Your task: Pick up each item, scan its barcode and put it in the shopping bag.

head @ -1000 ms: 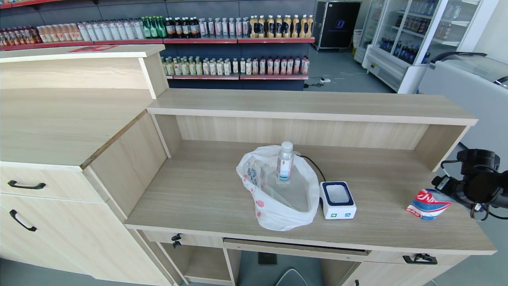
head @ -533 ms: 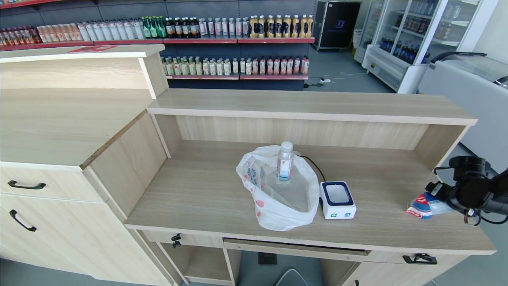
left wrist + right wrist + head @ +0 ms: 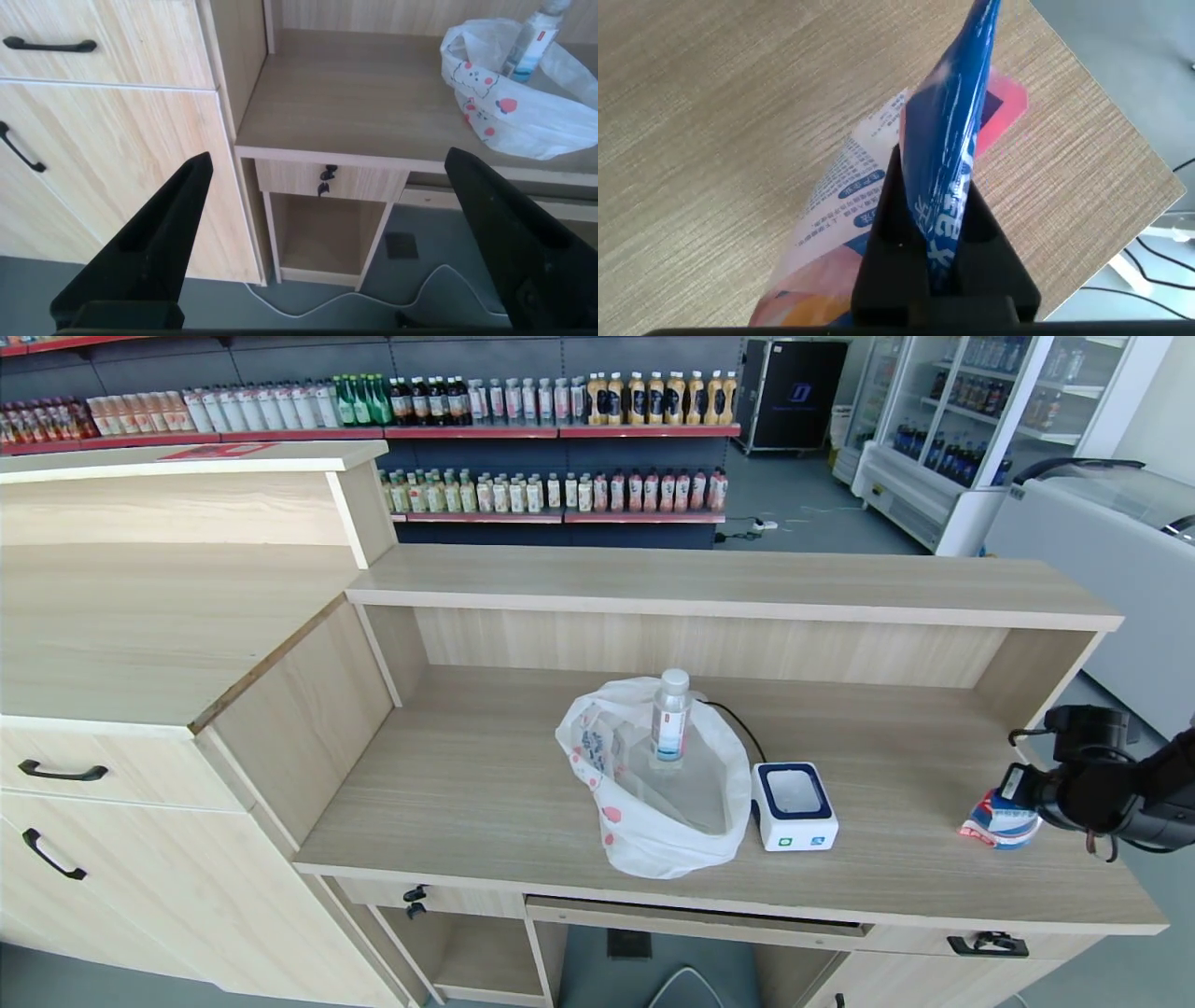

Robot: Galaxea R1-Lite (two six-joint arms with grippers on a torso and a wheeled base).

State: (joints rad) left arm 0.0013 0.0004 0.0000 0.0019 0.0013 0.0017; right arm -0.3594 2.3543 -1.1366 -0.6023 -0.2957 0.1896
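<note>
A blue, red and white snack packet (image 3: 991, 819) is at the right end of the wooden counter (image 3: 523, 793), and my right gripper (image 3: 1022, 800) is shut on it. In the right wrist view the packet (image 3: 957, 140) stands on edge between the black fingers (image 3: 887, 233); whether it touches the counter I cannot tell. The white shopping bag (image 3: 644, 821) sits mid-counter with a clear bottle (image 3: 670, 717) upright inside. A white barcode scanner (image 3: 793, 805) stands just right of the bag. My left gripper (image 3: 327, 173) hangs open in front of the counter, above its top, and holds nothing.
A raised shelf (image 3: 728, 583) runs along the back of the counter. The counter's right edge (image 3: 1144, 896) is close beside the packet. A taller cabinet with drawers (image 3: 112, 728) stands on the left. Bare counter lies between scanner and packet.
My right gripper has moved down over the packet and shut on it. The packet has tipped from lying broad to standing on edge, and more of it is hidden.
</note>
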